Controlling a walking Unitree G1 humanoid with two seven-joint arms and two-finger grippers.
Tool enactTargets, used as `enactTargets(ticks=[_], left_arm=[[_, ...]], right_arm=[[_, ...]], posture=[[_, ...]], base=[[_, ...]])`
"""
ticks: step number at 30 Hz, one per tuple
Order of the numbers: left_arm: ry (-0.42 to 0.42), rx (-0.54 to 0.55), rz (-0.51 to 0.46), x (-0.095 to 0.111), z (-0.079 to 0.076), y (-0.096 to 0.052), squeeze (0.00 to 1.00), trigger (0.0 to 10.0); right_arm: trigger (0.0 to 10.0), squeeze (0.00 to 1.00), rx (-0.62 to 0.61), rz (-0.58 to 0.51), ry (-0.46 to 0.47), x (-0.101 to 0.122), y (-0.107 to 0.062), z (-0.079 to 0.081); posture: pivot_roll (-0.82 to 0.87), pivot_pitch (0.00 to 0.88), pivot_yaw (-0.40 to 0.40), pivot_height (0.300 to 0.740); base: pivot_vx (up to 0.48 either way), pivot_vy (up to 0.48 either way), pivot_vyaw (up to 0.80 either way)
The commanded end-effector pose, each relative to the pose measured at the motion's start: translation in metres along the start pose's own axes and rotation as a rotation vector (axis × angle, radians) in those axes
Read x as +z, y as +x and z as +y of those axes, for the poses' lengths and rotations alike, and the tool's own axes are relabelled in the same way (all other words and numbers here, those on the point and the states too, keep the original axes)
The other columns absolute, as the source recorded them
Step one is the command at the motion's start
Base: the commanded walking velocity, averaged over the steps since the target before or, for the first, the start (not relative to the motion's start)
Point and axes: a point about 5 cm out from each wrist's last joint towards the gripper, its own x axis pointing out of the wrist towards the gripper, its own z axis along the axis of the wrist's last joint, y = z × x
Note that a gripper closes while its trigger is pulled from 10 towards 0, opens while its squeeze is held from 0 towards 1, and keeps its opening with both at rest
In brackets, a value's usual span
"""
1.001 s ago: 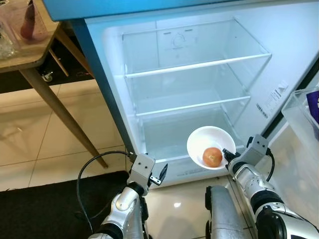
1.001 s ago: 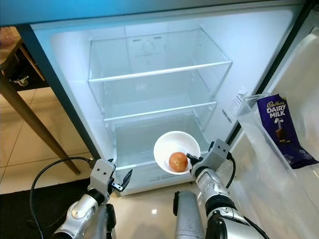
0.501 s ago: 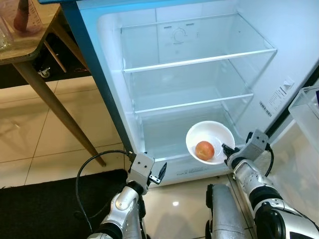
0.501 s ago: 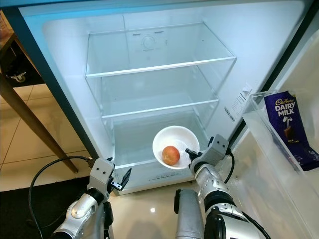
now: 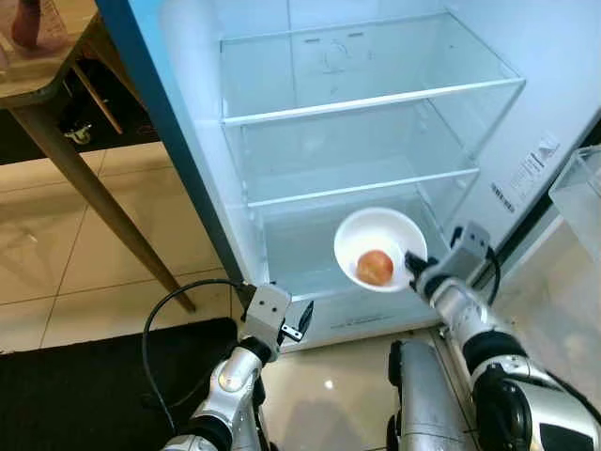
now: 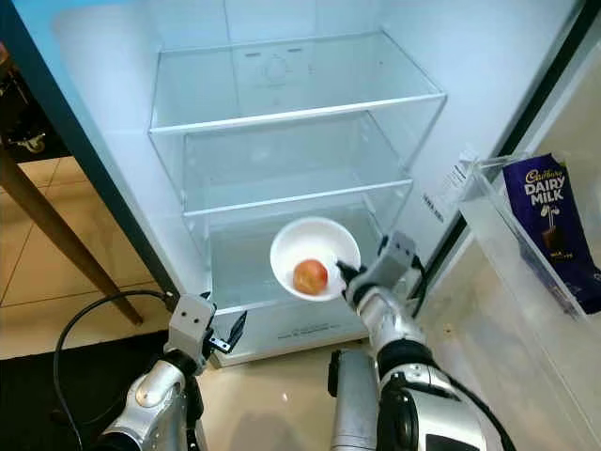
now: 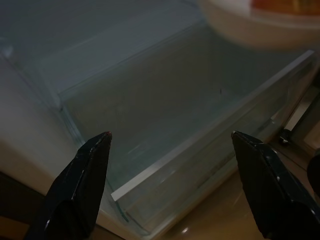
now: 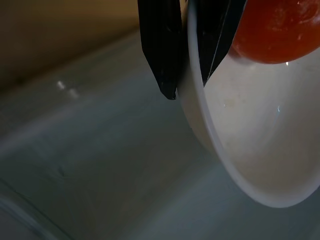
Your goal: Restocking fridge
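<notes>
A white bowl (image 5: 368, 235) with an orange-red fruit (image 5: 375, 267) in it hangs in front of the open fridge (image 5: 188, 141), level with its lowest compartment. My right gripper (image 5: 410, 262) is shut on the bowl's near rim; in the right wrist view the two black fingers (image 8: 161, 45) pinch the rim (image 8: 200, 100), with the fruit (image 8: 272, 30) just past them. My left gripper (image 5: 302, 321) stands open low at the fridge's front left, holding nothing. Its fingertips (image 7: 97, 150) frame the clear bottom drawer (image 7: 165, 125).
Two bare glass shelves (image 5: 371, 99) sit above the drawer. The fridge door rack (image 6: 526, 254) on the right holds a purple Dairy Milk pack (image 6: 549, 225). A wooden table (image 5: 47, 85) stands left on the tiled floor, with a black mat (image 5: 84, 385) below.
My right gripper has carried the bowl and fruit left and closer to the fridge interior. The camera has moved nearer. The left gripper has moved slightly down and sideways.
</notes>
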Motion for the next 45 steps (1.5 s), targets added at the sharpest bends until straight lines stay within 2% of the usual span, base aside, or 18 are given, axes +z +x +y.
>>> enactTargets(ticks=[1,6,8,10,15,16,27,30,31,33,38,45], left_arm=[[0.000,-0.003,0.015,-0.004,-0.003,-0.003,0.00,10.0],[-0.002,-0.003,0.016,-0.004,-0.005,-0.002,0.00,10.0],[-0.005,-0.004,0.021,-0.005,-0.007,-0.002,0.00,10.0],[-0.006,-0.004,0.021,-0.005,-0.007,-0.002,0.00,10.0],[-0.006,-0.005,0.021,-0.005,-0.007,-0.002,0.00,10.0],[-0.006,-0.007,0.021,-0.005,-0.008,-0.001,0.00,10.0],[-0.010,0.019,-0.045,0.008,-0.006,0.006,0.00,10.0],[-0.030,0.038,-0.128,0.023,-0.003,0.012,0.00,10.0],[-0.030,0.038,-0.128,0.023,-0.003,0.012,0.00,10.0],[-0.042,0.047,-0.204,0.038,-0.002,0.017,0.00,10.0],[-0.060,0.052,-0.268,0.051,-0.004,0.021,0.00,10.0],[-0.063,0.043,-0.288,0.055,-0.006,0.020,0.00,10.0]], right_arm=[[10.0,0.00,0.046,-0.003,-0.012,0.008,0.001,0.009],[10.0,0.00,0.100,-0.006,-0.063,0.024,0.001,0.023],[10.0,0.00,0.182,0.026,-0.104,0.032,-0.002,0.037],[10.0,0.00,0.183,0.050,-0.140,0.037,-0.003,0.043],[10.0,0.00,0.172,0.039,-0.139,0.048,-0.003,0.048],[10.0,0.00,0.153,0.011,-0.106,0.058,-0.001,0.052],[10.0,0.00,0.040,0.034,-0.083,0.076,0.004,0.051],[10.0,0.00,0.023,0.043,-0.114,0.083,0.006,0.055],[10.0,0.00,0.023,0.043,-0.114,0.083,0.006,0.055],[10.0,0.00,0.000,0.059,-0.105,0.086,0.007,0.053],[10.0,0.00,-0.015,0.054,-0.090,0.089,0.007,0.053],[10.0,0.00,-0.004,0.039,-0.088,0.097,0.009,0.064]], posture=[[-0.06,0.105,0.019,0.504],[-0.06,0.107,0.018,0.504],[-0.06,0.107,0.018,0.504],[-0.06,0.109,0.017,0.504],[-0.06,0.111,0.017,0.504],[-0.06,0.111,0.017,0.504],[-0.06,0.127,0.002,0.504],[-0.05,0.133,-0.009,0.504],[-0.05,0.133,-0.009,0.504],[-0.05,0.134,-0.013,0.504],[-0.04,0.135,-0.017,0.504],[-0.05,0.138,-0.019,0.504]], base=[[0.000,0.000,0.00],[0.000,0.000,0.00],[0.000,0.000,0.00],[0.000,0.000,0.00],[0.000,0.000,0.00],[0.000,0.000,0.00],[0.000,0.000,0.00],[0.000,0.000,0.00],[0.000,0.000,0.00],[0.000,0.000,0.00],[0.000,0.000,0.00],[0.000,0.000,0.00]])
